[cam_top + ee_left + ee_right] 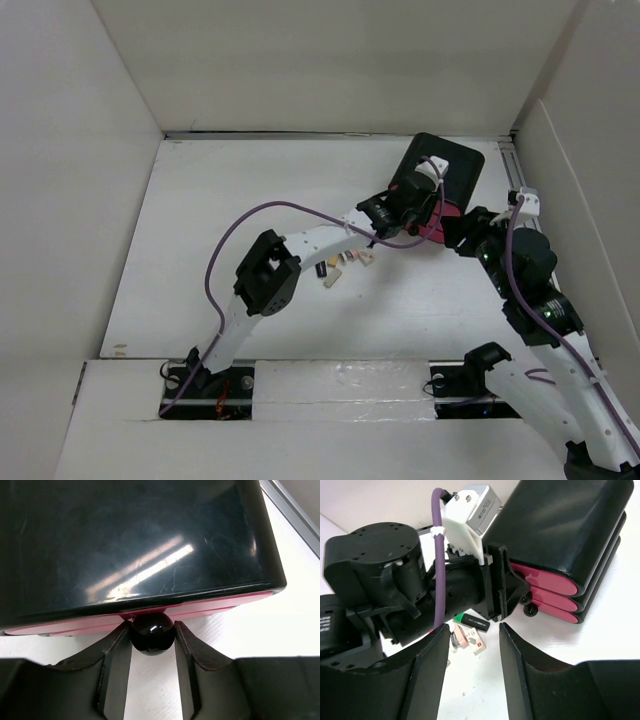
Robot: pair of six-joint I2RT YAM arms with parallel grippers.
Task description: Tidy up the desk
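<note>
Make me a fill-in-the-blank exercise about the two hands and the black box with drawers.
The left hand grips a round knob coloured ___.
The black box has ___ pink drawers.
The right hand is ___ and holds nothing.
The box stands on the ___ desk.
Missing words: black; three; open; white.
</note>
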